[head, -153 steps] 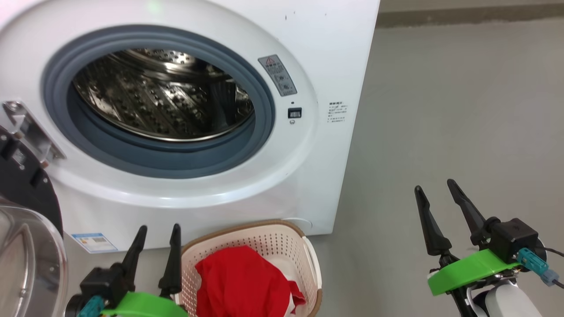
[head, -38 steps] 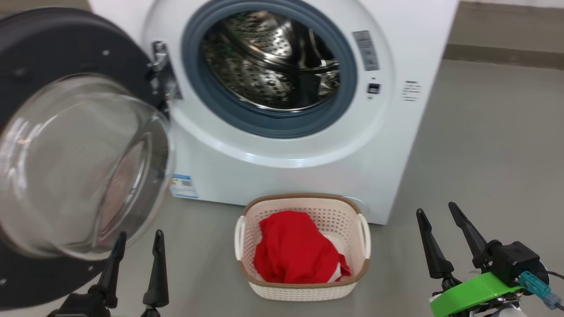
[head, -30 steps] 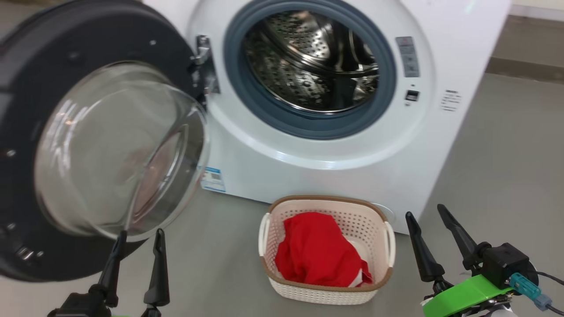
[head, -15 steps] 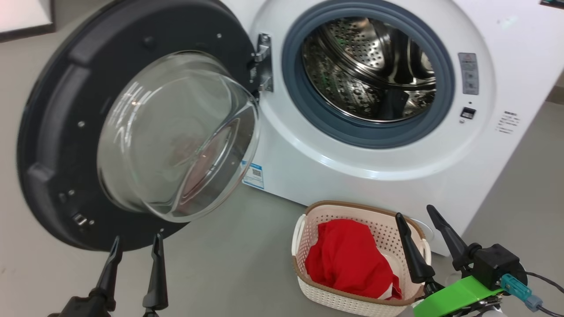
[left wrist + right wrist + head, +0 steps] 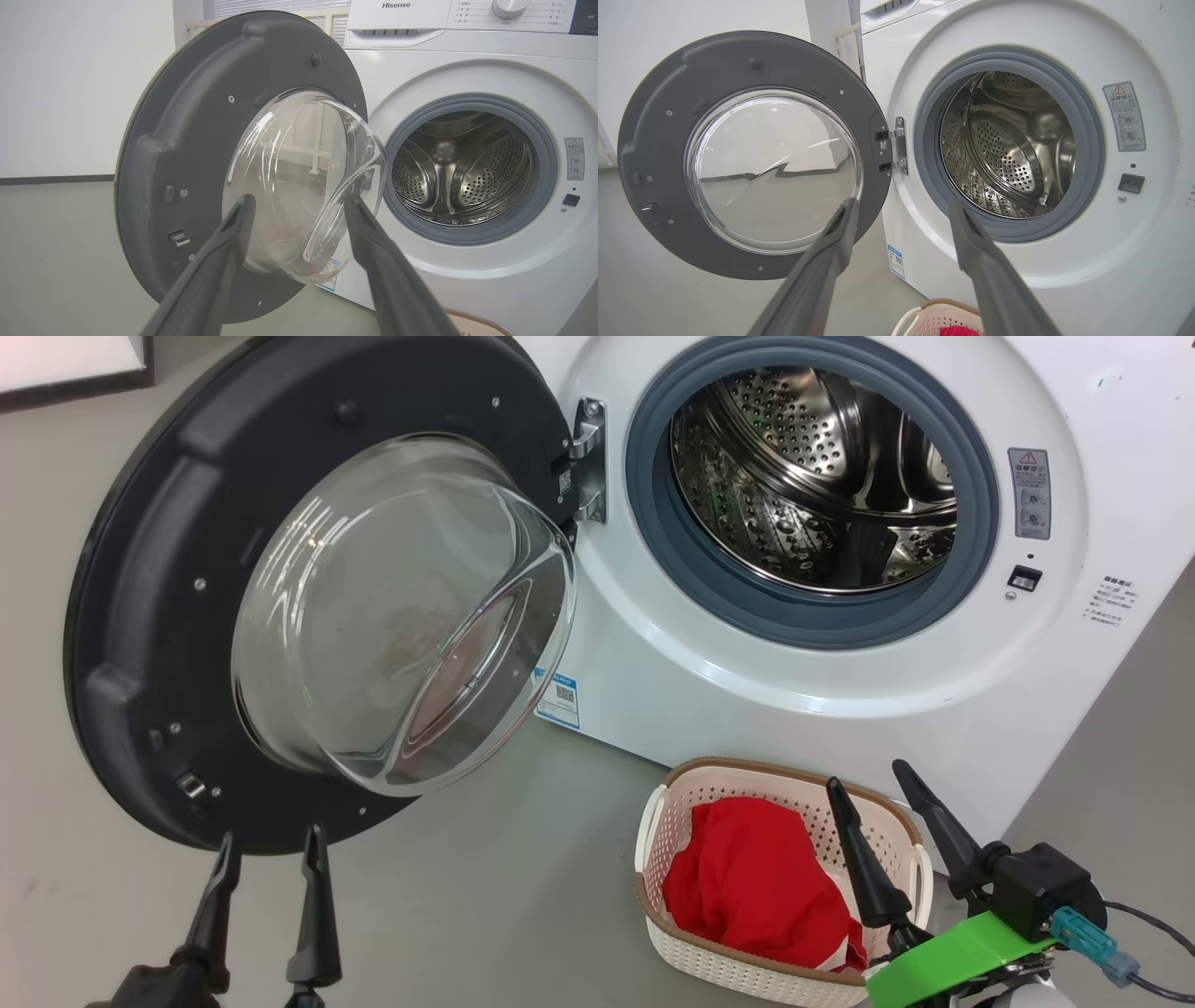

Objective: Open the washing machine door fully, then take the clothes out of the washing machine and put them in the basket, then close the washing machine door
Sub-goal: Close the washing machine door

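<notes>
The white washing machine (image 5: 840,700) stands ahead with its steel drum (image 5: 822,485) showing no clothes inside. Its round washing machine door (image 5: 140,616) hangs wide open at the left, black rim around a clear glass bowl (image 5: 401,616). On the floor in front sits the cream basket (image 5: 672,803) holding the red clothes (image 5: 756,887). My left gripper (image 5: 271,840) is open and empty, just below the door's lower rim. My right gripper (image 5: 864,784) is open and empty, its fingers over the basket's right side. In the wrist views the door (image 5: 187,163) (image 5: 654,116) and drum (image 5: 467,172) (image 5: 1008,144) lie beyond each open gripper (image 5: 296,203) (image 5: 901,207).
Grey floor (image 5: 485,896) spreads between the open door and the basket. A white wall with a dark skirting (image 5: 56,179) runs behind the door. The control panel and dial (image 5: 509,7) top the machine. A blue label (image 5: 558,695) sticks low on its front.
The head camera has swung left and pulled back, so the door has come fully into view and the basket sits lower right. Both grippers stay open and empty.
</notes>
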You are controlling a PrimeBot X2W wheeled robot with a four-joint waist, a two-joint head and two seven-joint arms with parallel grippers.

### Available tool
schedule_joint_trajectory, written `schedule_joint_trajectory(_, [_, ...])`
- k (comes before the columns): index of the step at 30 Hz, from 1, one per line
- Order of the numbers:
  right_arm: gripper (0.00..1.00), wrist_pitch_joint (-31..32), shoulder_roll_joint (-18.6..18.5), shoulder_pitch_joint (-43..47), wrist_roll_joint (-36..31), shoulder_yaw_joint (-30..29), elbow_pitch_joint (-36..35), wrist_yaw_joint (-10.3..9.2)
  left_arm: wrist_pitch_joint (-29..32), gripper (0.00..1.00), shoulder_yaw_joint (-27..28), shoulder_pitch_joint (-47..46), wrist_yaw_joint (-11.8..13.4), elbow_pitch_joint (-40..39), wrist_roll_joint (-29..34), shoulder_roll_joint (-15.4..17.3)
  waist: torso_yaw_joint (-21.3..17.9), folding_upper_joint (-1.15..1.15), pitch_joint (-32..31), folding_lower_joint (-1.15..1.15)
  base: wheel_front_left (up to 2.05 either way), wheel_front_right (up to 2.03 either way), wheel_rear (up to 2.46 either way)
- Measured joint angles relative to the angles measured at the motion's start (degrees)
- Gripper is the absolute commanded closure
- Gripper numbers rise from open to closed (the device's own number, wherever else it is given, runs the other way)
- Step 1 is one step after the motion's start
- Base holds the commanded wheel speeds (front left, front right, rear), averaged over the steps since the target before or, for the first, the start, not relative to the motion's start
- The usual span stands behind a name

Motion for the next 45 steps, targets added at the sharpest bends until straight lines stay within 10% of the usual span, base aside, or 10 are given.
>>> schedule_joint_trajectory(1, [0.0,0.0,0.0,0.0,0.0,0.1,0.0,0.0,0.0,0.34,0.0,0.0,0.3,-0.2,0.1,0.0,0.0,0.0,0.0,0.0,0.0,0.0,0.0])
schedule_joint_trajectory(2, [0.0,0.0,0.0,0.0,0.0,0.2,0.0,0.0,0.0,1.0,0.1,0.0,0.3,-0.3,0.2,0.0,0.0,0.0,0.0,0.0,0.0,0.0,0.0])
schedule_joint_trajectory(18, [0.0,0.0,-0.5,0.0,0.1,0.5,0.7,0.0,-0.4,1.0,10.2,-18.7,5.1,0.9,1.1,5.4,-0.2,0.0,0.1,0.0,0.0,0.0,0.0])
schedule_joint_trajectory(32, [0.0,0.0,-1.1,0.0,0.1,1.4,1.5,0.0,7.7,1.0,20.7,-43.1,7.4,31.1,-10.6,11.3,-4.4,0.0,0.4,0.0,0.0,0.0,0.0])
schedule_joint_trajectory(45, [0.0,0.0,-1.4,-0.9,0.5,1.9,1.7,0.0,27.2,1.0,31.5,-51.3,1.9,50.8,-29.3,12.6,-7.5,0.0,0.6,0.0,0.0,0.0,0.0])
